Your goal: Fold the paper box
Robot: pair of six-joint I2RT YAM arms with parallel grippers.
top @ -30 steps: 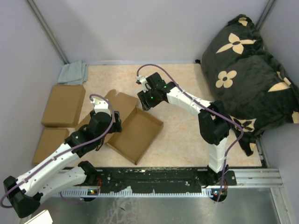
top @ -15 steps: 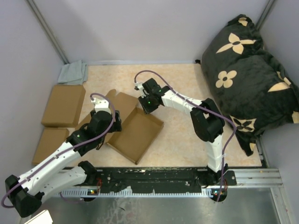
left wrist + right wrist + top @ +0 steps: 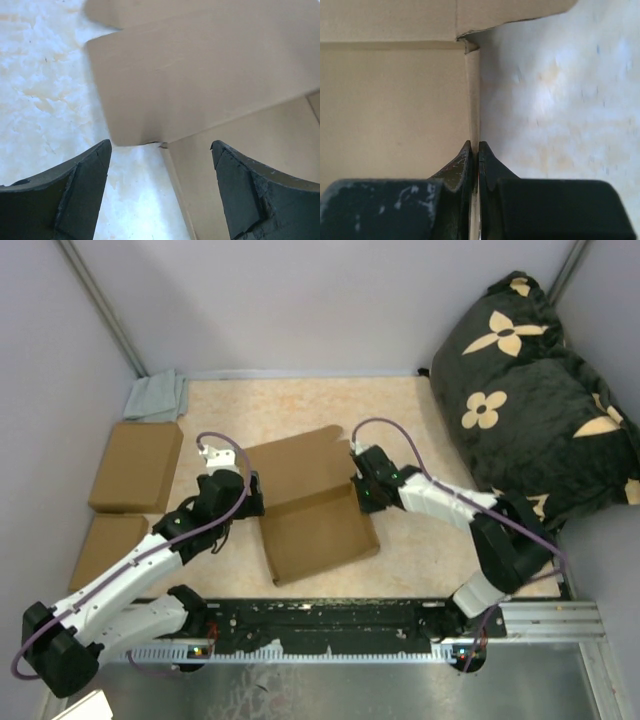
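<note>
Now the paper box [image 3: 318, 528] sits in the middle of the surface [image 3: 400, 420], lid flap [image 3: 298, 462] toward the far side, bare room to its right. Right fingers [image 3: 463, 167] pinch its right wall; left fingers [image 3: 82, 187] gape empty at its left corner. Since before, it has turned squarer.

Nothing here can be read: no words, numbers or labels show in any view. The paper box [image 3: 318, 530] is bare brown cardboard with no print on the faces I can see.
</note>
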